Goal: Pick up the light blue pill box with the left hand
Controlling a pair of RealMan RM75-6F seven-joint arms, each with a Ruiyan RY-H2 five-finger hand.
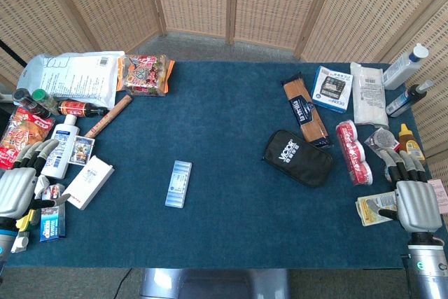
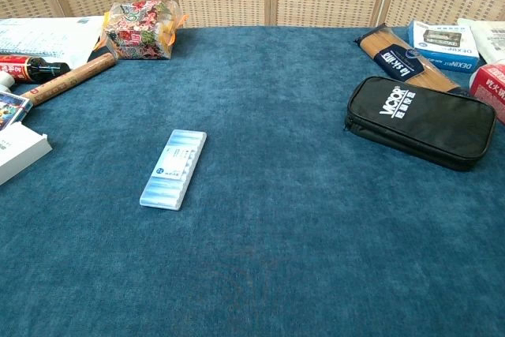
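Observation:
The light blue pill box lies flat on the blue cloth, a long narrow strip left of the table's middle. The chest view shows the pill box lengthwise with a white label on top. My left hand hovers at the table's left edge, far left of the box, fingers apart and holding nothing. My right hand hovers at the right edge with its fingers spread and empty. Neither hand appears in the chest view.
A white box, a white bottle and small packets crowd the left edge beside my left hand. A black zip pouch and a spaghetti pack lie right of centre. Snack bags, bottles and a wooden stick sit at the back left.

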